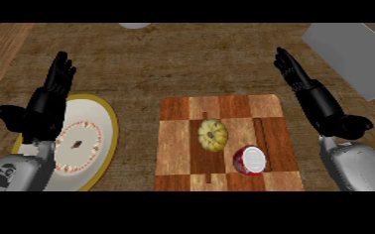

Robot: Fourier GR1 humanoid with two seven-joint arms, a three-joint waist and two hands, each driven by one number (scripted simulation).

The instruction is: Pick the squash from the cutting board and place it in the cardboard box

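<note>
**Squash on the board, both hands empty**

The squash (212,135) lies in the middle of the cutting board (176,144), just beside a red can (250,160). The left hand (48,104) hovers over a plate (102,129), fingers straight. The right hand (311,96) is straight-fingered too, holding nothing.

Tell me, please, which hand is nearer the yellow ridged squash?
Right. The right hand is up and to the right of the yellow ridged squash; the left hand is farther left.

I see my left hand (45,101) at the near left, fingers straight and pointing far, forearm rising from the near edge. My right hand (313,96) mirrors it at the right, also flat and unclenched.
</note>
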